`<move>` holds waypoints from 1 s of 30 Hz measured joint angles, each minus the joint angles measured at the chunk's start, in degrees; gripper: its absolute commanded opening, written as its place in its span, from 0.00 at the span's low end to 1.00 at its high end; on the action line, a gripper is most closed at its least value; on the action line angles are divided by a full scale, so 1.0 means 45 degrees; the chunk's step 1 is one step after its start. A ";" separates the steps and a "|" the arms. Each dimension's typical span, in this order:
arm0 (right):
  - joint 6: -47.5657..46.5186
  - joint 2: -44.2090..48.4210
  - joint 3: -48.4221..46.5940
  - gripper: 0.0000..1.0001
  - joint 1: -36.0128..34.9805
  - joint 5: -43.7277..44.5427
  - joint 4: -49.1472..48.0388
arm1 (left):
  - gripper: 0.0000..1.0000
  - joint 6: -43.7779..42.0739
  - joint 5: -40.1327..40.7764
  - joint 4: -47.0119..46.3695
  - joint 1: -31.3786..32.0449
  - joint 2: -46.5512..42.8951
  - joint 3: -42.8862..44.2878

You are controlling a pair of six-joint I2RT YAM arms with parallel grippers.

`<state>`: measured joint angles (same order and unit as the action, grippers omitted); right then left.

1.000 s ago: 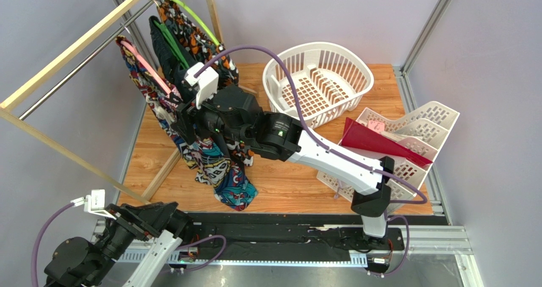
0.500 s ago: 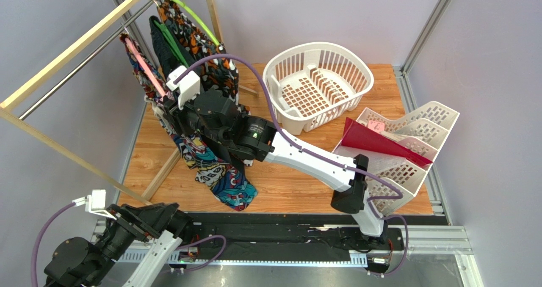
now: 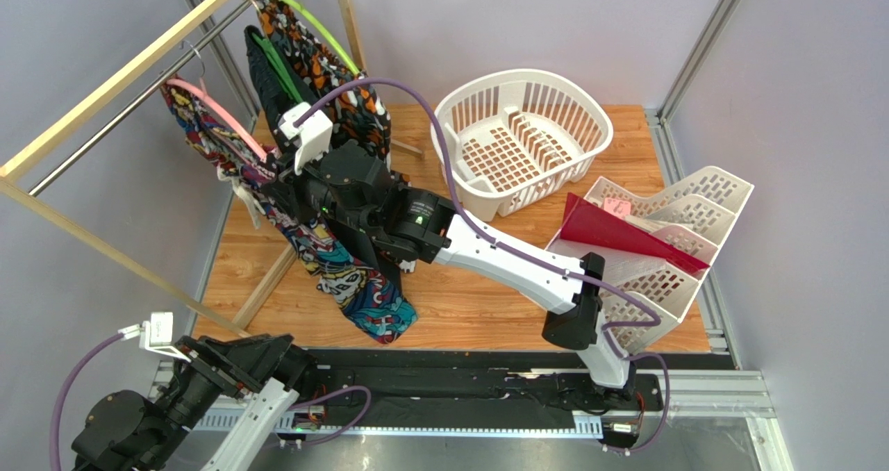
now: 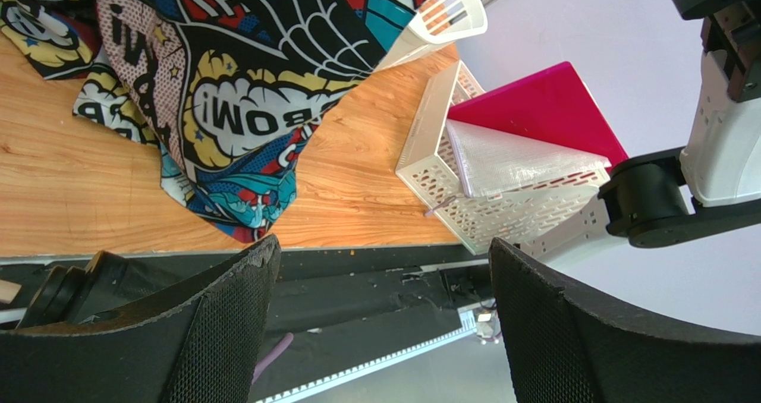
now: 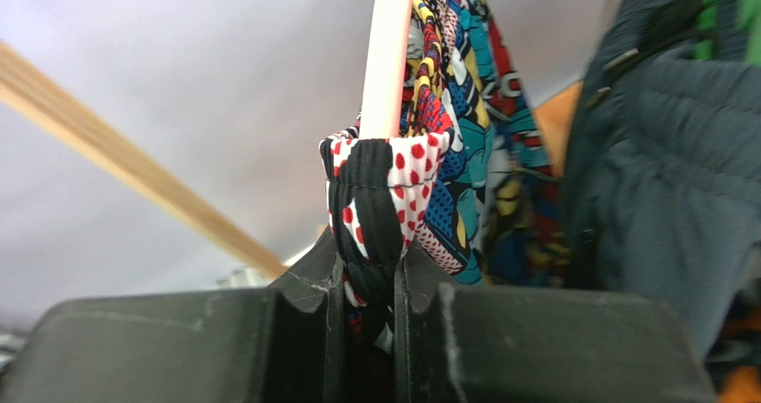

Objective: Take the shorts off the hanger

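Note:
The shorts (image 3: 350, 273), in a busy comic print, hang from the thin pink hanger (image 3: 214, 106) on the rail at the left and reach down to the table. My right gripper (image 3: 273, 182) is at the hanger's near end. In the right wrist view it (image 5: 368, 283) is shut on the bunched black and red-dotted waistband of the shorts (image 5: 380, 198), just below the pink hanger arm (image 5: 388, 55). My left gripper (image 3: 275, 335) sits low at the near left edge. In the left wrist view it (image 4: 382, 245) is open and holds nothing, and the hem of the shorts (image 4: 232, 91) lies beyond it.
A charcoal garment (image 3: 273, 91) on a dark green hanger and an orange patterned garment (image 3: 350, 101) on a light green hanger hang right behind the shorts. A white basket (image 3: 527, 138) and a white file rack (image 3: 673, 231) with a red folder (image 3: 610, 231) stand at the right.
My right gripper has shut on the waistband of the shorts. The pink hanger has swung out to the left and the shorts have shifted with it. The left arm has not moved.

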<state>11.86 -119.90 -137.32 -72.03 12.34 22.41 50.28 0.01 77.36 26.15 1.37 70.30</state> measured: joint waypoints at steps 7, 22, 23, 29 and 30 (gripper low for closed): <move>0.3444 0.0894 0.0801 0.00 0.0617 -0.2229 -0.0228 | 0.90 0.0005 -0.0034 0.0005 0.0000 -0.0044 -0.0005; 0.8534 0.1462 0.1880 0.00 0.1370 -0.5498 -0.2793 | 0.89 0.0185 -0.0131 0.0005 0.0000 -0.0131 -0.0019; 0.8660 0.1559 0.2093 0.00 0.1375 -0.5532 -0.2963 | 0.89 0.0185 -0.0131 0.0005 0.0000 -0.0131 -0.0019; 0.9088 0.2395 0.3521 0.00 0.1409 -0.5605 -0.3609 | 0.89 0.0185 -0.0131 0.0005 0.0005 -0.0131 -0.0019; 0.9141 0.2579 0.3818 0.00 0.1438 -0.5620 -0.3803 | 0.89 0.0185 -0.0131 0.0005 0.0005 -0.0131 -0.0029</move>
<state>52.99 -108.29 -120.14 -65.56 -12.95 5.30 51.11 -0.58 77.38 26.17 0.78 70.17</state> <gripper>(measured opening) 0.135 0.893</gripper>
